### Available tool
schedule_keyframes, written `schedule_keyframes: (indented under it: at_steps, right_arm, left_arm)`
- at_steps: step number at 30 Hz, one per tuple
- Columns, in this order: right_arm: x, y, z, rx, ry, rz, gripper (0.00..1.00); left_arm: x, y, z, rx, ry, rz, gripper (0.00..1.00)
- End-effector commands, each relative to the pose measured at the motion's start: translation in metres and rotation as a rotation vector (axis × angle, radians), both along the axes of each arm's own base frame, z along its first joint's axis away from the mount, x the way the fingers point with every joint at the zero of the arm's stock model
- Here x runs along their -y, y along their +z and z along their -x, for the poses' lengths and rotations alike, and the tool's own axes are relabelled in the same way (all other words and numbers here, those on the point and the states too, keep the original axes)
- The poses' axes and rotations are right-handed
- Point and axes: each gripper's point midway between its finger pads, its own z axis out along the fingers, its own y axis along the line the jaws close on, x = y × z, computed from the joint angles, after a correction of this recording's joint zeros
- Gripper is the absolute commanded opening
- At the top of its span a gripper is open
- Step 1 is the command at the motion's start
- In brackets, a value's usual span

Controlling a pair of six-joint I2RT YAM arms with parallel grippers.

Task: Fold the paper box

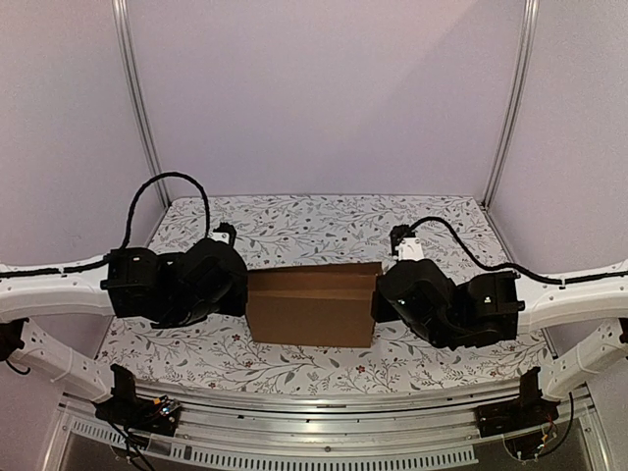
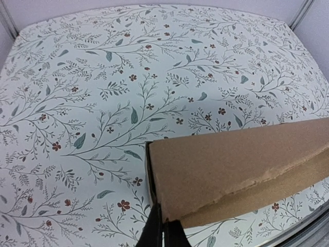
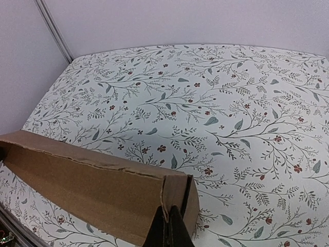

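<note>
The paper box is plain brown cardboard, open, and is held up above the table between my two arms. My left gripper is shut, its tips against the box's left end. In the left wrist view the black fingertips meet at the near corner of the box. My right gripper is also shut, with its tips at the right end. There the closed gripper touches the end face of the box beside a flap seam. I see the box's thin cardboard pinched between each pair of fingers.
A floral-patterned cloth covers the table. White walls with aluminium posts close in the back and both sides. A metal rail runs along the near edge by the arm bases.
</note>
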Motion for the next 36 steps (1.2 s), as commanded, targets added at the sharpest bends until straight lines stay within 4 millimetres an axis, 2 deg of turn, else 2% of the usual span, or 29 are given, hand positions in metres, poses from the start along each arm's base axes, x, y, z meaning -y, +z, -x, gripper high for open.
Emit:
schedule_keyframes:
  at_steps: [1, 10, 14, 16, 18, 19, 21, 22, 24, 28, 36]
  right_arm:
    - [-0.016, -0.070, 0.045, -0.168, 0.154, 0.112, 0.00]
    - [-0.019, -0.097, 0.061, -0.194, 0.151, 0.132, 0.00]
    - [-0.020, -0.093, 0.061, -0.185, 0.147, 0.121, 0.02]
    - [-0.020, -0.082, 0.058, -0.161, 0.143, 0.113, 0.11]
    - [-0.019, -0.069, 0.055, -0.133, 0.140, 0.113, 0.15]
    - [-0.018, -0.061, 0.054, -0.115, 0.143, 0.119, 0.22]
    - [-0.016, -0.048, 0.051, -0.087, 0.142, 0.129, 0.44]
    - [-0.015, -0.043, 0.050, -0.074, 0.147, 0.137, 0.51]
    - [-0.014, -0.028, 0.049, -0.051, 0.158, 0.144, 0.59]
    - [-0.012, -0.003, 0.049, -0.011, 0.194, 0.151, 0.64]
    - [-0.018, 0.064, 0.044, 0.104, 0.242, 0.163, 0.68]
  left_arm:
    - [0.002, -0.034, 0.027, -0.124, -0.101, -0.073, 0.00]
    - [0.001, -0.035, 0.028, -0.127, -0.098, -0.063, 0.00]
    - [0.001, -0.035, 0.028, -0.127, -0.096, -0.061, 0.00]
    - [0.000, -0.034, 0.028, -0.124, -0.094, -0.061, 0.00]
    - [-0.001, -0.034, 0.027, -0.122, -0.093, -0.061, 0.00]
    - [-0.002, -0.034, 0.027, -0.121, -0.090, -0.062, 0.00]
    - [-0.003, -0.033, 0.027, -0.117, -0.088, -0.060, 0.00]
    - [-0.004, -0.033, 0.027, -0.115, -0.087, -0.062, 0.00]
    - [-0.005, -0.032, 0.027, -0.111, -0.082, -0.062, 0.00]
    - [-0.005, -0.030, 0.026, -0.106, -0.079, -0.062, 0.00]
    - [-0.002, -0.030, 0.024, -0.107, -0.075, -0.070, 0.00]
